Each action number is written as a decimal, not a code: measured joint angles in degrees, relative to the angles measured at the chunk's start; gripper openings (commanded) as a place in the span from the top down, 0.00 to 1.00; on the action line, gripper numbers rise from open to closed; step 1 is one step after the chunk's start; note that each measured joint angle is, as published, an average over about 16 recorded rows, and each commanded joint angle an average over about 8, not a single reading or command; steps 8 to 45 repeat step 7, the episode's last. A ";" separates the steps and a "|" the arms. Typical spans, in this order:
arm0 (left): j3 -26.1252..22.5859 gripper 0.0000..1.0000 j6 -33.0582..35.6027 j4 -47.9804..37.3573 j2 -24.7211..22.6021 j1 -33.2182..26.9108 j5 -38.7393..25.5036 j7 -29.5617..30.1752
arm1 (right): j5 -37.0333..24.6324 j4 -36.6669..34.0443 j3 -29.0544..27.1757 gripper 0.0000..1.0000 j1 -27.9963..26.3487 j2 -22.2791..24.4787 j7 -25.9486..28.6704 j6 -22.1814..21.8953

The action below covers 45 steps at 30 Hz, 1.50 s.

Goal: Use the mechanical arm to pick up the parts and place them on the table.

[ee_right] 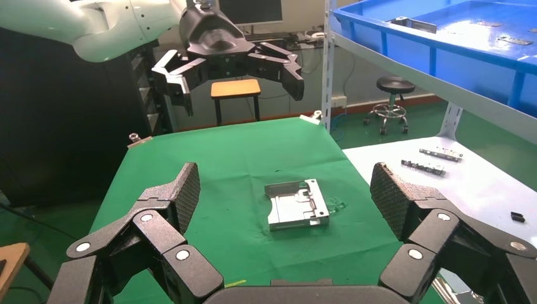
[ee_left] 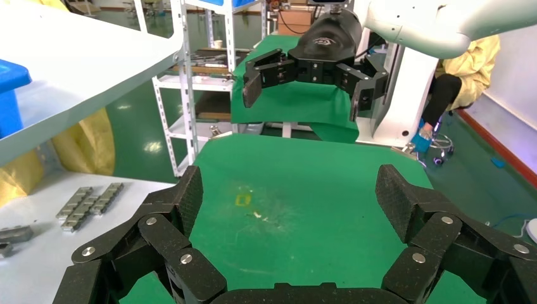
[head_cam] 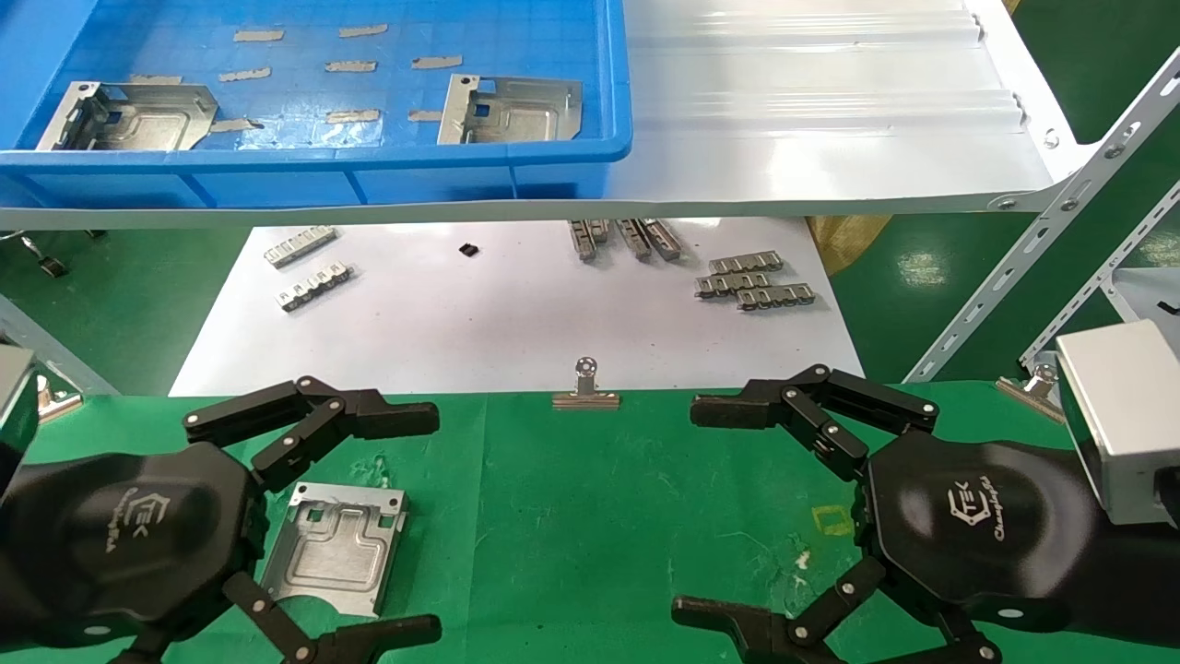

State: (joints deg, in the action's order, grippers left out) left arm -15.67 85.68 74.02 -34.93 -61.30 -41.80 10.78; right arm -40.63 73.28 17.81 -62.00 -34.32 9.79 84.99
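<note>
On the green table (head_cam: pixel 590 516), just under the left gripper (head_cam: pixel 304 516), you have one part (head_cam: pixel 336 546) lying flat, tabbed edge toward the white sheet (head_cam: pixel 498 314). Nothing grips it: the left gripper's black fingers (head_cam: pixel 304 420) are spread wide, one set beyond the plate and one set on its near side, and the right wrist view shows the gripper raised above the cloth with the plate (ee_right: pixel 296 204) bare beneath it.

Across the table from that plate, your right gripper (head_cam: pixel 784 516) hangs over bare cloth near a small yellow mark (head_cam: pixel 834 521), its fingers (head_cam: pixel 811 406) also splayed apart and empty (the left wrist view shows it (ee_left: pixel 307 85) well clear of the surface).

Beyond the plate, a binder clip (head_cam: pixel 585 385) sits at the table's far edge, and small ridged metal strips (head_cam: pixel 756 281) lie scattered on the white sheet. Farther still, up on the shelf, the blue bin (head_cam: pixel 313 157) holds two more parts, one (head_cam: pixel 129 115) at its left end and one (head_cam: pixel 510 109) toward its right.
</note>
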 measured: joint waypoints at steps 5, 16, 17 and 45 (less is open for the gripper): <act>0.76 0.00 -0.09 0.95 0.20 0.56 0.07 0.48 | 0.00 0.00 0.00 0.00 0.00 0.00 0.00 -0.01; 0.97 0.00 -0.11 1.20 0.25 0.71 0.10 0.56 | 0.00 0.00 0.00 0.00 0.01 0.00 0.00 -0.01; 0.97 0.00 -0.11 1.20 0.25 0.71 0.10 0.56 | 0.00 0.00 0.00 0.00 0.01 0.00 0.00 -0.01; 0.97 0.00 -0.11 1.20 0.25 0.71 0.10 0.56 | 0.00 0.00 0.00 0.00 0.01 0.00 0.00 -0.01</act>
